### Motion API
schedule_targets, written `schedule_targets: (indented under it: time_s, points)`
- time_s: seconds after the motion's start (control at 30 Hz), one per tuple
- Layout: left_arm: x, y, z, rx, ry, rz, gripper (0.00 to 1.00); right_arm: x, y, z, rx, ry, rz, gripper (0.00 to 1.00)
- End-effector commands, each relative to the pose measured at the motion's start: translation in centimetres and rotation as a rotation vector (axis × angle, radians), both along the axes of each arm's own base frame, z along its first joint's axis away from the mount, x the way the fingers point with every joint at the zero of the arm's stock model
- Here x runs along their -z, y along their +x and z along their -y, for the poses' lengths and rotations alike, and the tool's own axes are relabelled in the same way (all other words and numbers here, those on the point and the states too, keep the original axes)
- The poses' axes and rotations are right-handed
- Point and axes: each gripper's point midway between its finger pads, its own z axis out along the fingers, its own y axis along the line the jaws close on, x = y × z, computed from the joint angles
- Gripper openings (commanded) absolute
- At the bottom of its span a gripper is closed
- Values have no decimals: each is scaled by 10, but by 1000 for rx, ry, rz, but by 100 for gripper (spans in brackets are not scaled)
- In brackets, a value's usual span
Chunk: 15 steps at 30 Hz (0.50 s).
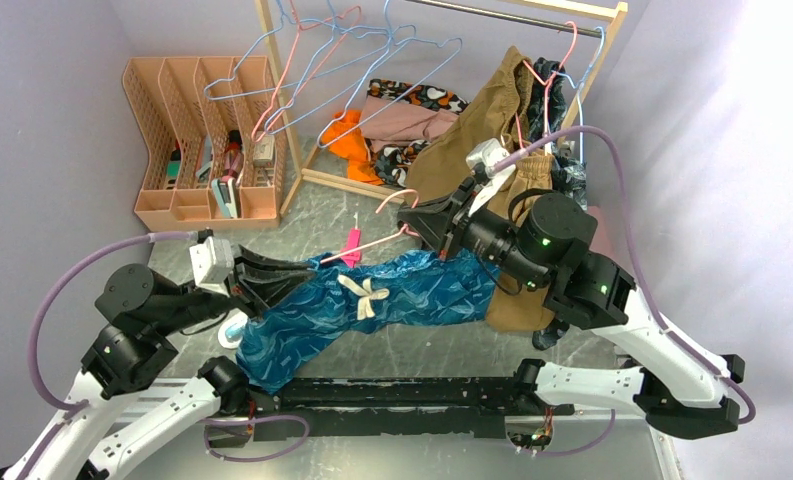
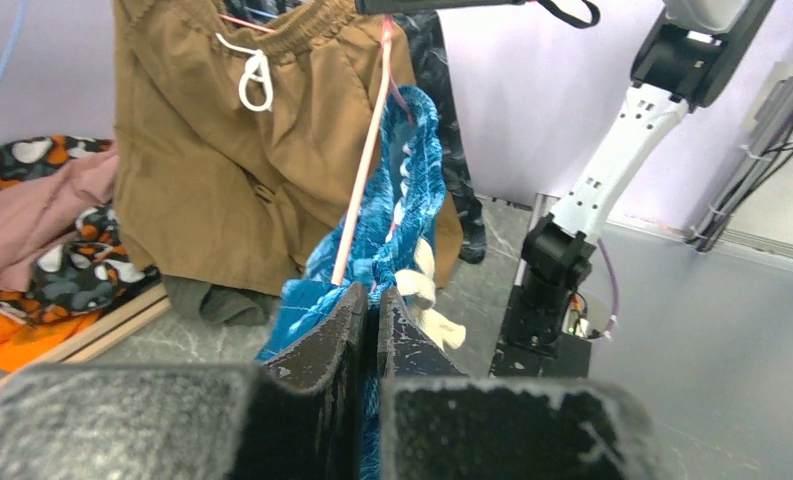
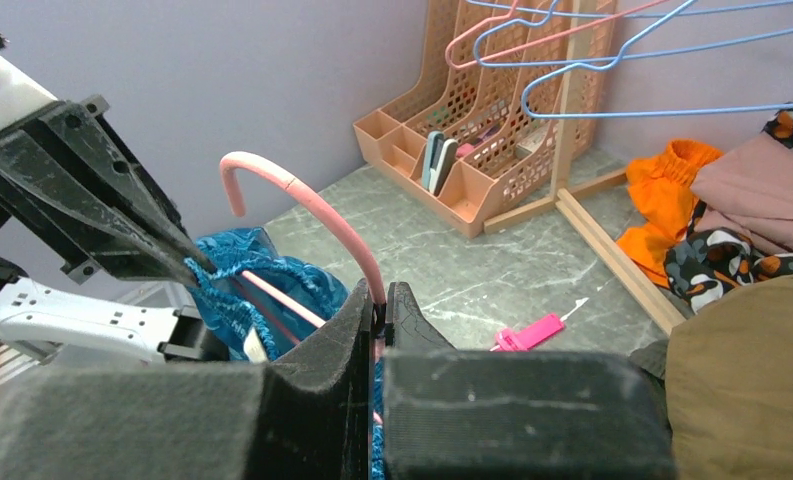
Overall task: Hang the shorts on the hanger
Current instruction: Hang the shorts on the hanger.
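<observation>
The teal-blue leaf-print shorts (image 1: 402, 295) hang stretched above the table between the arms, with the cream drawstring (image 1: 364, 295) on top. My left gripper (image 1: 310, 271) is shut on the waistband edge of the shorts (image 2: 412, 190), lifting it. My right gripper (image 1: 406, 226) is shut on the pink hanger (image 1: 377, 243) just below its hook. In the right wrist view the hook (image 3: 302, 195) curves up from the shut fingers (image 3: 412, 320). A pink hanger bar (image 2: 367, 150) runs inside the bunched waistband toward the left gripper (image 2: 372, 295).
A wooden rack (image 1: 282, 100) with light-blue hangers (image 1: 392, 60) stands at the back. Tan-brown shorts (image 1: 482, 120) hang at its right end. A clothes pile (image 1: 402, 115) lies under it. A peach file organiser (image 1: 202, 140) is back left. A pink clip (image 1: 353, 245) lies beside the shorts.
</observation>
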Motion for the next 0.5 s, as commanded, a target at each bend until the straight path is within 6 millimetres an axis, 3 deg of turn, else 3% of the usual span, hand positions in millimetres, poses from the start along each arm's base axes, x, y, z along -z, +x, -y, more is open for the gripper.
schedule_targets:
  time_s: [0.0, 0.3, 0.47]
  points:
    - [15, -15, 9, 102, 13, -65, 7, -29, -1, 15, 35, 112, 52, 0]
    - [24, -6, 26, 150, 16, -104, 7, -28, -16, -7, -99, 115, 53, 0]
    - [26, -4, 34, 182, 13, -125, 7, -27, -17, -8, -106, 111, 56, 0]
